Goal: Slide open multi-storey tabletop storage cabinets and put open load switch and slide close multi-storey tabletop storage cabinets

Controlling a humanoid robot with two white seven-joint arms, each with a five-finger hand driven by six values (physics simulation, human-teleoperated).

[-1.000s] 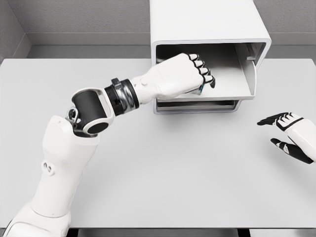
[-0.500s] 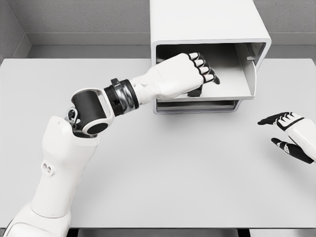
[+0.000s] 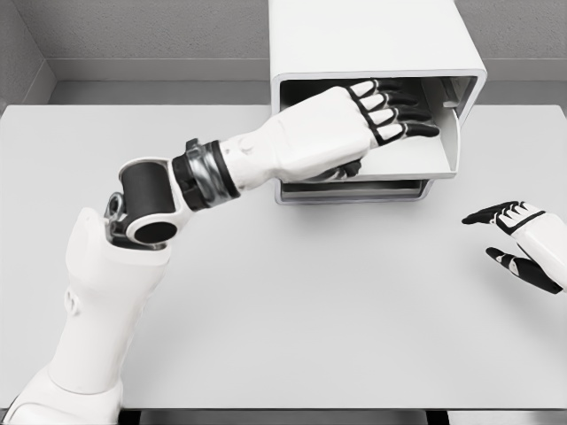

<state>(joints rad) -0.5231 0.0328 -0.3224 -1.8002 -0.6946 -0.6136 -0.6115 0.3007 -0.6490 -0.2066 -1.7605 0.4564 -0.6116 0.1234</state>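
Four dark-tipped fingers point(image 3: 390, 113) of the left hand point(image 3: 341, 133) stretched out flat and apart, gripping nothing, reaching into the pulled-out upper drawer point(image 3: 416, 159) of the one white storage cabinet point(image 3: 372, 40). Thumb tucked beneath the palm, near the drawer's front edge. Load switch not to be made out: perhaps hidden under the palm, cannot tell. Two levels counted in the cabinet, the upper drawer drawn forward, the lower one point(image 3: 354, 189) showing only as a thin dark band under it. One left arm point(image 3: 151, 199) stretched from the lower left across the grey table point(image 3: 292, 301), elbow bent over the left half. One right hand point(image 3: 518, 239) hung low at the right edge, well apart from the cabinet, fingers loosely spread and empty
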